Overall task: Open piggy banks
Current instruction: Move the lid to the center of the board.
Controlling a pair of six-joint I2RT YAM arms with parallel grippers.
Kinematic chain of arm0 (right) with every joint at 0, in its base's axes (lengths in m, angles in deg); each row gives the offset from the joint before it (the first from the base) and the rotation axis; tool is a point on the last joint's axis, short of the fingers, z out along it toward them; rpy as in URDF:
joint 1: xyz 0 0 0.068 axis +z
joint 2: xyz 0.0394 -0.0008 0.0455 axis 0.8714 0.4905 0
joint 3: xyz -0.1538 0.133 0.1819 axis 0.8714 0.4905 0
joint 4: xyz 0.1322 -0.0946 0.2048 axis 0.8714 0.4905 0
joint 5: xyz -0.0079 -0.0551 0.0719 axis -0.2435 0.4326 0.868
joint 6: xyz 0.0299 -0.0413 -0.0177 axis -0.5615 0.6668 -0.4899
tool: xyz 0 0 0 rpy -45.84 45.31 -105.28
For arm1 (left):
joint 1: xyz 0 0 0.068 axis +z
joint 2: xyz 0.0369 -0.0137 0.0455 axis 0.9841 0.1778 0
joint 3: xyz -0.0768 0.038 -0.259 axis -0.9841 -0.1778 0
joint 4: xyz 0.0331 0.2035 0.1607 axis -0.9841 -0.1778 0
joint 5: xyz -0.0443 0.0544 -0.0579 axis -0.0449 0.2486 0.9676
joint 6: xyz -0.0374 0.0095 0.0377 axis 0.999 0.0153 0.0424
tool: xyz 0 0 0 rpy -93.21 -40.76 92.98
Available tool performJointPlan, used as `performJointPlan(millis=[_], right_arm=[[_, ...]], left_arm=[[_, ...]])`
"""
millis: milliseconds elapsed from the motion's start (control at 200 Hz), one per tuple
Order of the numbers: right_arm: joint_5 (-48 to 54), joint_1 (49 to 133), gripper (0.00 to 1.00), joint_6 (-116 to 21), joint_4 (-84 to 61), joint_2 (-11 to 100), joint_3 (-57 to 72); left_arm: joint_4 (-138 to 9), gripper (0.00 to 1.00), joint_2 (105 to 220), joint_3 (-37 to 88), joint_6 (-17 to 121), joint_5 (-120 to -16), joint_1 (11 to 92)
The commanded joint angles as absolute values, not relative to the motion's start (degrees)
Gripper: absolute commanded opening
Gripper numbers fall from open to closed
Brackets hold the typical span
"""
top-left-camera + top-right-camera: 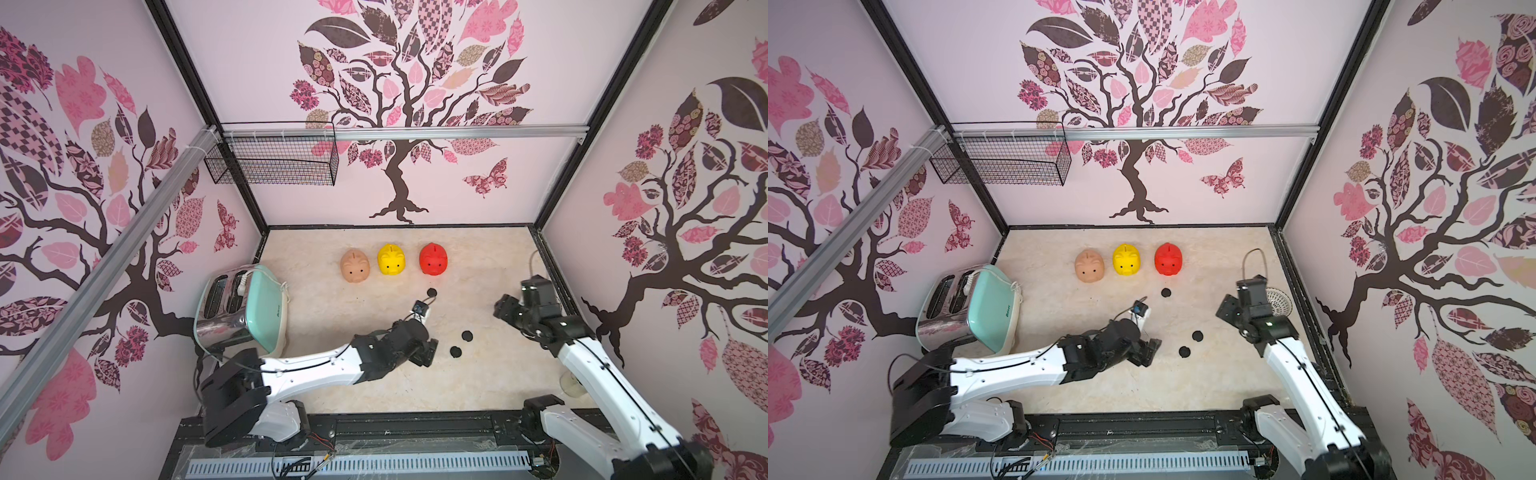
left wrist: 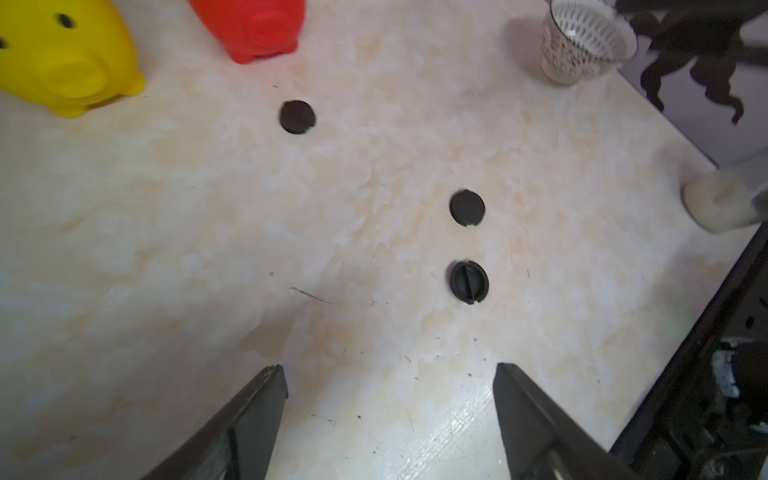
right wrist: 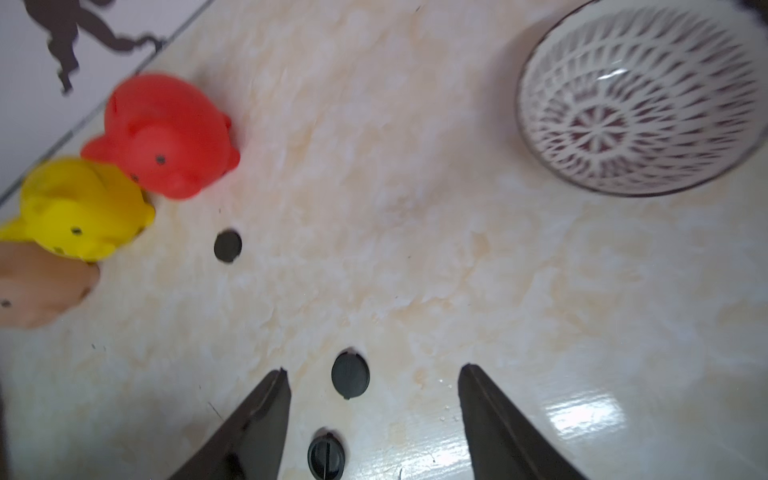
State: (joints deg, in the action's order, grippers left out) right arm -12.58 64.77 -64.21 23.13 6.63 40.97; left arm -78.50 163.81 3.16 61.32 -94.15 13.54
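On the table (image 1: 478, 382), three plugs (image 1: 467, 334) lie between our left gripper (image 2: 388, 366) and right gripper (image 3: 374, 368), both spread, empty; pigs (image 1: 390, 259) stand beyond.

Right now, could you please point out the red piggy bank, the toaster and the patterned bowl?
red piggy bank (image 1: 433, 259): in a top view, middle of its body.
toaster (image 1: 266, 307): in a top view, mint-green side panel.
patterned bowl (image 3: 582, 75): in the right wrist view, inner wall.

Peach pig (image 1: 355, 267), yellow pig (image 1: 391, 259), red pig (image 1: 433, 259): upright, in row.
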Motion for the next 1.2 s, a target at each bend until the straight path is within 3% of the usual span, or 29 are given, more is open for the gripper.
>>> performJointPlan(millis=[0, 170, 520, 1195], right_arm=[[-8.3, 61.7, 0.68, -61.5, 29.6, 3.2, 39.3], [-3.8, 61.7, 0.66, -62.5, 28.8, 1.6, 41.8], [-8.4, 61.7, 0.64, -62.4, 29.6, -3.6, 42.5], [-5.1, 61.7, 0.63, -61.5, 28.0, -4.1, 43.6]], left_arm=[[-83.9, 0.79, 170.6, 9.8, 58.9, -87.4, 12.3], [-90.4, 0.72, 180.7, 19.9, 56.8, -83.9, 11.0], [-99.6, 0.67, 195.7, 35.4, 57.3, -86.8, 10.0], [-102.1, 0.64, 203.1, 42.1, 59.5, -86.0, 13.1]])
